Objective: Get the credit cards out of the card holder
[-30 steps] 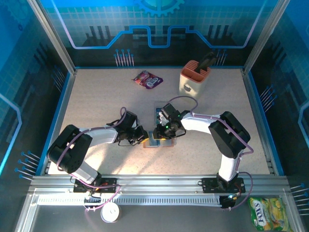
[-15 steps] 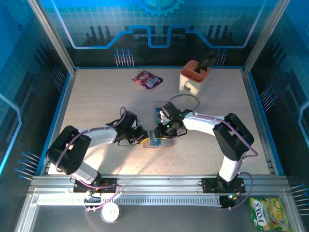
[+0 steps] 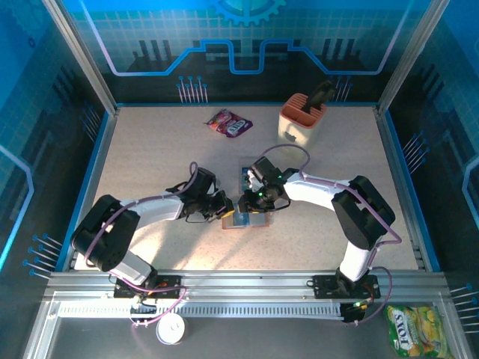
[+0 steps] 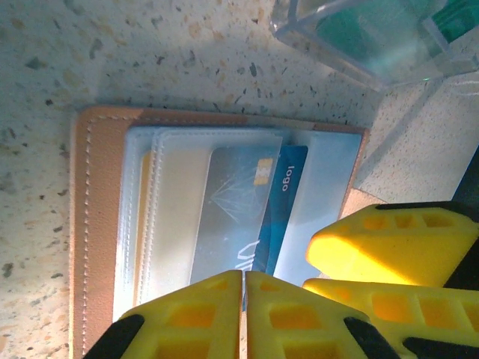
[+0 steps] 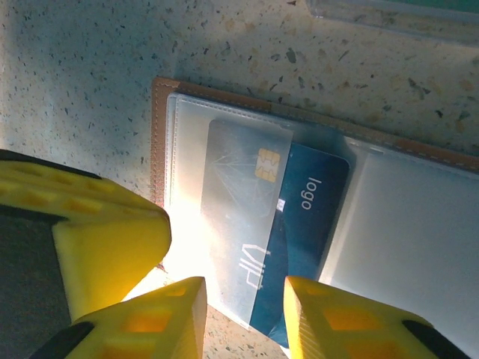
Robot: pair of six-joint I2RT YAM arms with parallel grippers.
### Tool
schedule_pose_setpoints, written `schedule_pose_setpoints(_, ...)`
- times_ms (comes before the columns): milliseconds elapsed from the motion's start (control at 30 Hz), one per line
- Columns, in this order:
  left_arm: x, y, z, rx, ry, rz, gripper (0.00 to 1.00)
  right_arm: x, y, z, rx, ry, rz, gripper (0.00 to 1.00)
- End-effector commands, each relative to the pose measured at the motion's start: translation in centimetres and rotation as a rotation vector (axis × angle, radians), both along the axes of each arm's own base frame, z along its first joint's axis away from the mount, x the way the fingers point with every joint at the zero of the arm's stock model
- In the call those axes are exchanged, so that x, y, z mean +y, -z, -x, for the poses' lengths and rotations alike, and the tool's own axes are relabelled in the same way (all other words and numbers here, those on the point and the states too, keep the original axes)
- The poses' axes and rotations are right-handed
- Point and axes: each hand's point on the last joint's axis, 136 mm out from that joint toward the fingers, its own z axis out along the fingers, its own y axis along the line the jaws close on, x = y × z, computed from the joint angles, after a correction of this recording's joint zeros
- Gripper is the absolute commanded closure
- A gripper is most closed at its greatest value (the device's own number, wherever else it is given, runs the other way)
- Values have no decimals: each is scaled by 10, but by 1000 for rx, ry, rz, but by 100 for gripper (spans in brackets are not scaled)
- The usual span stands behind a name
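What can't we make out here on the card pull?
- Number of credit cards: stacked behind the card holder's frosted pocket, both wrist views.
- Whether the left gripper pinches a card: its shut fingers cover the card's near edge, left wrist view.
- Card detail in the top view: too small.

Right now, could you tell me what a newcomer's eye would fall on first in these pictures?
The left claw and right claw, both yellow-fingered, meet nose to nose over the open wallet at mid-table. Next, the blue card marked "logo", poking from its pocket. Far back, a peach caddy stands out.
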Motion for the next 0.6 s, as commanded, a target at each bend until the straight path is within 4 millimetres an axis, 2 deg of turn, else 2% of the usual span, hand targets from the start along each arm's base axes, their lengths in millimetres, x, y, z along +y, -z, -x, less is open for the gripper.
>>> schedule_pose_setpoints(0, -3, 6, 3, 26, 22, -17, 90, 0, -11, -2, -21, -5, -16, 65)
schedule_pose_setpoints(233, 0, 12, 6, 34, 25, -46, 90, -1, -10, -1, -15, -5, -17, 65)
schedule_pose_setpoints(567, 1, 16, 7, 48, 28, -57, 89, -2, -19, -5, -31, -4, -27, 65)
